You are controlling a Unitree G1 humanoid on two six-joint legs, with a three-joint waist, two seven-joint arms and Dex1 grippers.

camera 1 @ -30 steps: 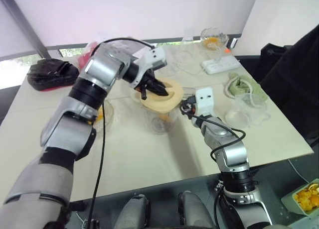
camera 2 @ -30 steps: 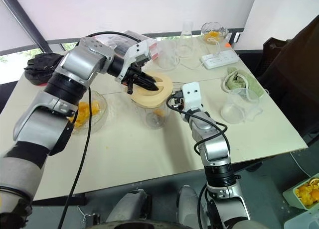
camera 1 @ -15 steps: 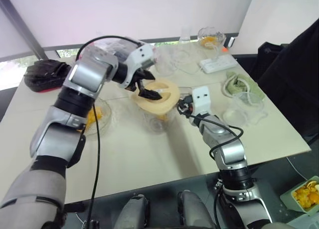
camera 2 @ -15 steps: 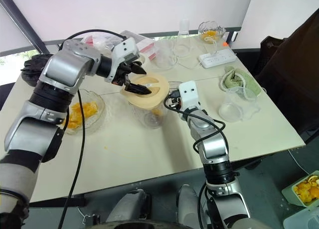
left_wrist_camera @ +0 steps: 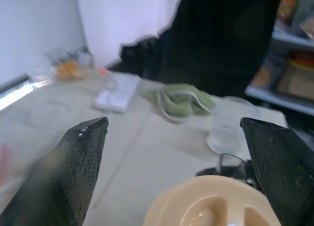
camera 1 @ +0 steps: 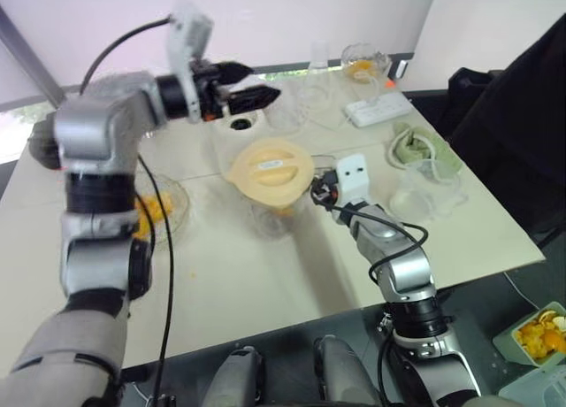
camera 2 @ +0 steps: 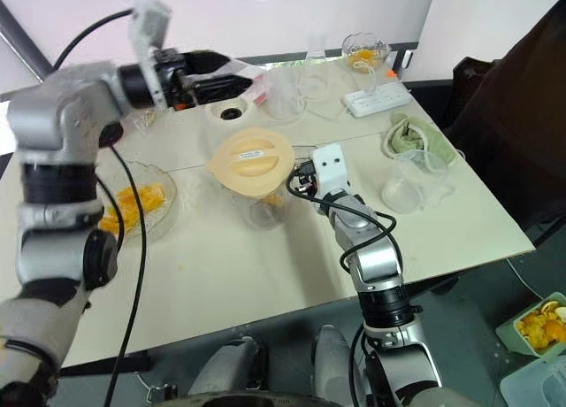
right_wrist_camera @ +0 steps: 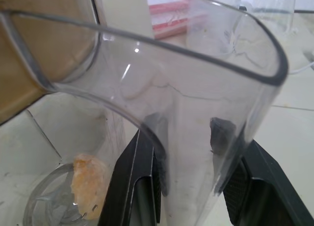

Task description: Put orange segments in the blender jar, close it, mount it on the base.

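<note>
While the right claw [camera 1: 320, 191] clasps the blender jar [camera 1: 279, 219], the left claw [camera 1: 263, 81] gapes wide, raised beyond its lid [camera 1: 270, 166].

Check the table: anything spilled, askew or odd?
Nothing clearly spilled or damaged. The cream round plastic lid sits on the clear plastic blender jar, overhanging its rim; whether it is fully seated cannot be told. The right pincer grips the jar.

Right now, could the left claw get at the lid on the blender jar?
Probably yes. The left claw is open, raised beyond the lid, whose top is bare; the right claw holds the jar from the side.
</note>
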